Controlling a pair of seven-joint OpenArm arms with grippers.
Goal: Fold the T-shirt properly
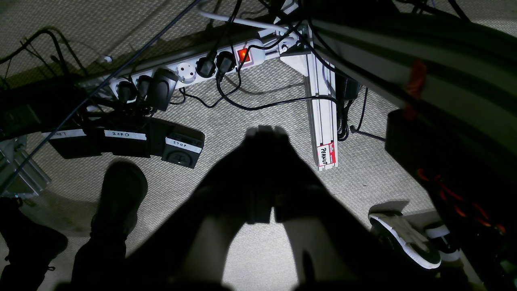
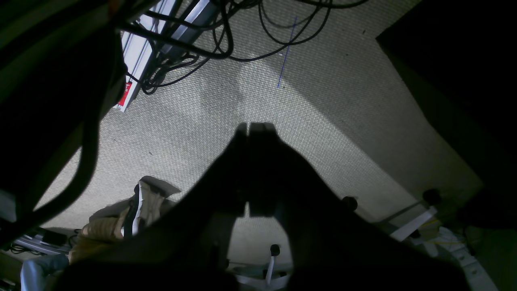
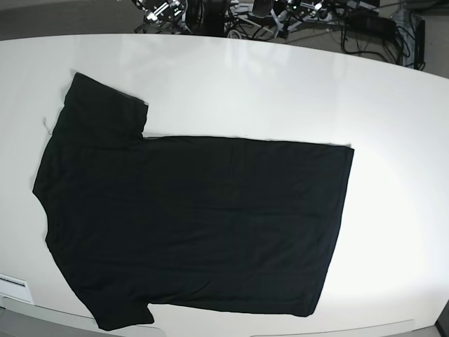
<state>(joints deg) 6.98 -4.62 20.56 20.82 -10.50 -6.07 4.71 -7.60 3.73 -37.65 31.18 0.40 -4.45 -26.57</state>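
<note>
The black T-shirt [image 3: 189, 225] lies flat and spread out on the white table [image 3: 280, 91] in the base view, plain side up, collar end to the left and hem to the right. Parts of both arms show at the top edge of the base view. My left gripper [image 1: 264, 130] hangs off the table over carpeted floor, a dark silhouette with its fingertips together, shut on nothing. Over bare carpet in the right wrist view, my right gripper [image 2: 256, 126] is shut too, with nothing in it. Neither wrist view shows the T-shirt.
A white power strip [image 1: 190, 68] with plugs and cables, labelled black boxes [image 1: 121, 141], an aluminium frame leg [image 1: 323, 117] and shoes [image 1: 404, 238] lie on the floor below the left gripper. Cables [image 2: 190, 48] and a person's shoe [image 2: 141, 202] lie below the right gripper.
</note>
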